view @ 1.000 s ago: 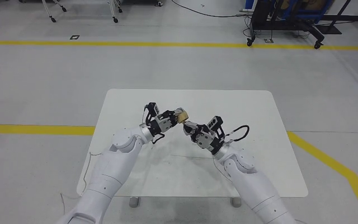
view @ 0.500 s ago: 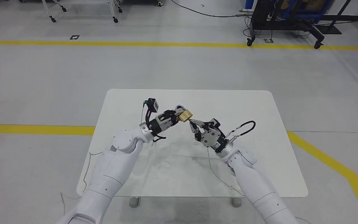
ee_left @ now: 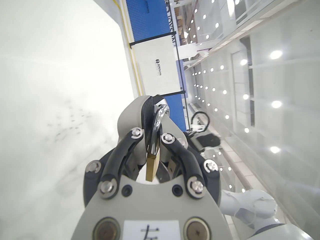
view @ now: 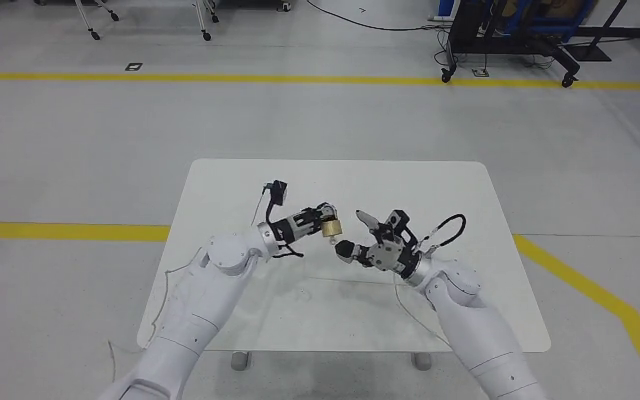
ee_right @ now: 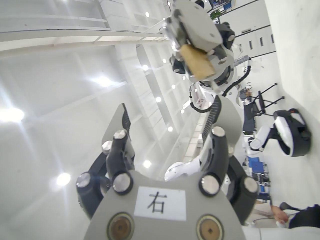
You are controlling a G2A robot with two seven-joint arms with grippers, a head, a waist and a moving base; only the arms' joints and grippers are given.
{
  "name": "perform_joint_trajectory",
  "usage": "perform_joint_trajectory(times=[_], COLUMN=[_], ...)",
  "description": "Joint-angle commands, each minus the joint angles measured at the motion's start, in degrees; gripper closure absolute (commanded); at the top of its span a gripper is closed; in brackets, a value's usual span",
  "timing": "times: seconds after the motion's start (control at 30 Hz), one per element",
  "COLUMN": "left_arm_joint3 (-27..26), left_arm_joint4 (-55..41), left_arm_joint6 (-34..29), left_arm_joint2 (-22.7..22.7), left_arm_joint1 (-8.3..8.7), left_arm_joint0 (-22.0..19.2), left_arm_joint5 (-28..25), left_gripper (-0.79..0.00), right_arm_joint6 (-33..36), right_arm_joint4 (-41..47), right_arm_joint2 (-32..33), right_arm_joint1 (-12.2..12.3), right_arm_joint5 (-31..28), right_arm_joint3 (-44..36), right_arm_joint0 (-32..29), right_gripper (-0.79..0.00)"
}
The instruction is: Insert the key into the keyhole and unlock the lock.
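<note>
A brass padlock (view: pixel 331 226) with a silver shackle (ee_left: pixel 160 118) is held above the middle of the table. My left gripper (ee_left: pixel 156 116) is shut on it at the shackle end, and the brass body (ee_left: pixel 152 166) sticks out to the side of the fingers. In the right wrist view the padlock (ee_right: pixel 197 62) hangs from the left gripper (ee_right: pixel 195 33), with a thin pale sliver (ee_right: pixel 214 86) at its lower end; I cannot tell whether that is the key. My right gripper (view: pixel 352 235) stands open just right of the lock. Nothing is between its fingers (ee_right: pixel 217 111).
The white table (view: pixel 440 300) lies under both arms, with its rounded edges well away from the grippers. Faint dark specks mark the table surface (ee_left: pixel 70 123) in the left wrist view.
The right gripper was shut close against the lock's end; it has opened and drawn back a little to the right. The left gripper has turned and brought the lock slightly nearer.
</note>
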Motion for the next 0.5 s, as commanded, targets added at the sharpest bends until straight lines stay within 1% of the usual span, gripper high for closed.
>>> perform_joint_trajectory(times=[0.0, 0.1, 0.17, 0.23, 0.33, 0.37, 0.4, 0.47], left_arm_joint3=[0.2, 0.8, 1.3, 1.7, 2.6, 2.9, 3.0, 3.4], left_arm_joint4=[4.2, 8.2, 10.6, 12.0, 15.1, 15.8, 16.3, 15.7], left_arm_joint6=[-2.3, -4.7, -4.5, -4.6, -5.4, -5.1, -5.1, -4.1], left_arm_joint2=[1.7, 4.2, 5.4, 6.5, 8.3, 8.7, 9.1, 8.9], left_arm_joint1=[0.05, -0.07, -0.18, -0.36, -0.54, -0.62, -0.69, -0.78], left_arm_joint0=[-0.5, -1.4, -1.9, -2.2, -3.1, -3.3, -3.5, -3.7], left_arm_joint5=[1.2, 3.0, 4.3, 5.7, 7.6, 8.0, 8.2, 8.4], left_gripper=[0.000, 0.000, 0.000, 0.000, 0.000, -0.080, -0.139, -0.132], right_arm_joint6=[-3.7, -11.3, -14.1, -15.9, -15.9, -15.9, -15.9, -15.9], right_arm_joint4=[-4.3, -10.3, -11.6, -12.5, -12.5, -12.5, -12.5, -12.5], right_arm_joint2=[3.9, 9.6, 11.8, 12.9, 12.9, 12.9, 12.9, 12.9], right_arm_joint1=[0.8, 1.6, 1.9, 2.0, 2.0, 2.0, 2.0, 2.0], right_arm_joint5=[-1.4, -3.3, -4.3, -5.2, -5.2, -5.2, -5.2, -5.2], right_arm_joint3=[-4.5, -11.4, -15.7, -18.1, -18.1, -18.1, -18.1, -18.1], right_arm_joint0=[-2.7, -6.9, -9.4, -11.2, -11.2, -11.2, -11.2, -11.2], right_gripper=[-0.785, -0.785, -0.785, -0.785, -0.785, -0.785, -0.785, -0.785])
